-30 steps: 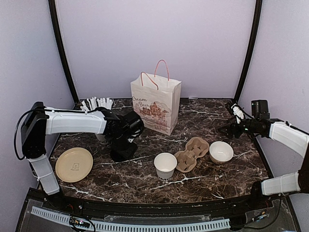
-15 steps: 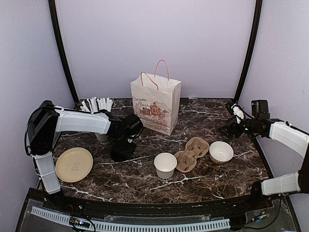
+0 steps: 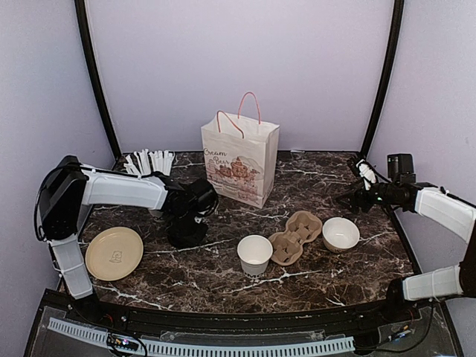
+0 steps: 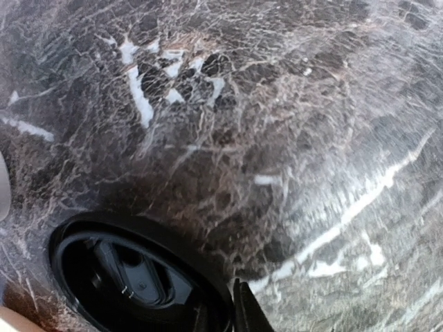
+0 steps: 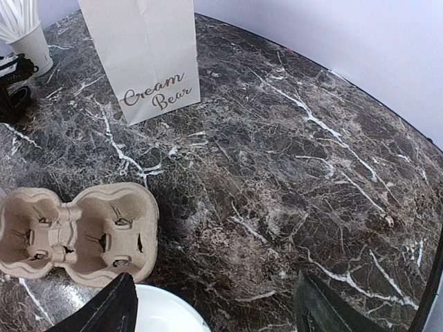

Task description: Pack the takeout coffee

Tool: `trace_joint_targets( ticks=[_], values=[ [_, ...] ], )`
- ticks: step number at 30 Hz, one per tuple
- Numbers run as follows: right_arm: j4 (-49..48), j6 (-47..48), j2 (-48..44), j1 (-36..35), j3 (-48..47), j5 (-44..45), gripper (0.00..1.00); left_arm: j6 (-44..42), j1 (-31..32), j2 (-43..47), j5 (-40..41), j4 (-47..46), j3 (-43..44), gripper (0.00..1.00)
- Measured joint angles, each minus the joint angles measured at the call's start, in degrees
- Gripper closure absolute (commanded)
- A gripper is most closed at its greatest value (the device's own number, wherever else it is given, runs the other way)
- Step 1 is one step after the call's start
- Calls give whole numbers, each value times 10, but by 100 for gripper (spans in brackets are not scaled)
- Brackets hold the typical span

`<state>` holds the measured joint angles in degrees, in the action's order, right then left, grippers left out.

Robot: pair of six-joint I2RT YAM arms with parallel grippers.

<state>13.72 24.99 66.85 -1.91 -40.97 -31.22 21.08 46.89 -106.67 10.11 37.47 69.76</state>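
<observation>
The white paper cup (image 3: 254,253) stands upright and uncovered in the front middle of the marble table. Its black lid (image 4: 131,277) lies flat on the table to the left, mostly hidden under my left gripper (image 3: 185,225) in the top view. In the left wrist view my left gripper (image 4: 223,312) has closed on the lid's rim, with one finger (image 4: 248,315) just outside it and the other inside. My right gripper (image 3: 356,198) hovers open at the far right, above the table behind the bowl, with nothing between its fingers (image 5: 111,311).
A printed paper bag (image 3: 239,160) stands open at the back centre. A brown pulp cup carrier (image 3: 295,236) and a low white bowl (image 3: 341,233) lie right of the cup. A tan plate (image 3: 114,253) sits front left, and a cup of straws (image 3: 149,160) stands behind the left arm.
My left gripper's jaws have narrowed from about half open onto the lid's rim, and the wrist has settled slightly lower and left. The right arm has not moved.
</observation>
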Motion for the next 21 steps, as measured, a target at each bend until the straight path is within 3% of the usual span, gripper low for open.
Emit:
trace_joint_targets(
  ticks=[8, 13, 18, 21],
  values=[
    [10, -9, 0, 0, -7, -20, 25, -24, 5, 115, -56, 25, -1, 88],
    [77, -40, 17, -13, -106, -78, 17, -71, 45, 190, -124, 25, 74, 89],
    [65, -158, 39, -47, -234, -155, 13, -132, 67, 263, -217, -88, 106, 89],
    [34, -251, 58, -90, -290, -199, 4, -153, 66, 294, -257, -198, 84, 89]
  ],
)
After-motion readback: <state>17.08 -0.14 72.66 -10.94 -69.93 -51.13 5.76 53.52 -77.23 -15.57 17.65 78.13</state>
